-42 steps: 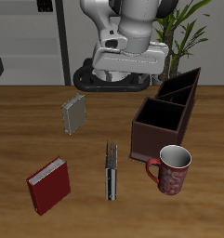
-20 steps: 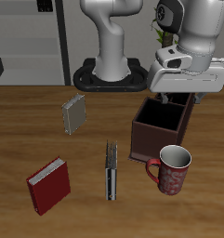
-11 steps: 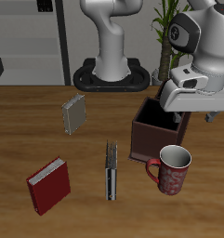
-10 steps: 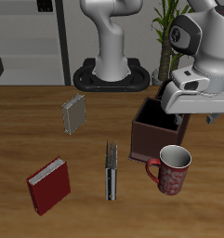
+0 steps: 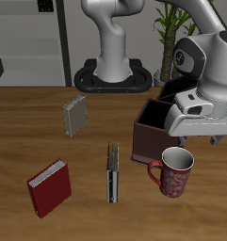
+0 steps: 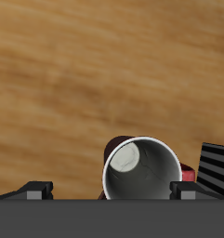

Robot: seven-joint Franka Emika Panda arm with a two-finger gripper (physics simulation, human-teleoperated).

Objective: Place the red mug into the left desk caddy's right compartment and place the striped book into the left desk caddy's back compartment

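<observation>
You are working over a wooden table (image 5: 30, 122) with warm brown grain; behind its back edge stand a pale shelving unit (image 5: 30, 38) and a green potted plant (image 5: 170, 24), and the robot's black base plate (image 5: 110, 79) sits at the back edge near the middle. On the table a small grey book (image 5: 74, 115) stands tilted toward the back, and a red book (image 5: 49, 186) with white page edges stands upright near the front edge. The striped book (image 5: 112, 172) lies between the red book and the red mug (image 5: 173, 172), its long axis running from the front edge toward the back, well apart from the left desk caddy (image 5: 157, 132). The mug stands upright near the front edge, just in front of the caddy's front wall, open mouth up, its loop handle pointing toward the striped book. Your arm's white body covers much of the caddy, so its right compartment is mostly hidden. The gripper (image 6: 112, 191) hangs directly above the mug; in the wrist view you look straight down into the white interior, with both fingertips (image 6: 37, 191) spread wide on either side of the rim and nothing held between them. A striped edge (image 6: 214, 167) shows beside the mug there.
</observation>
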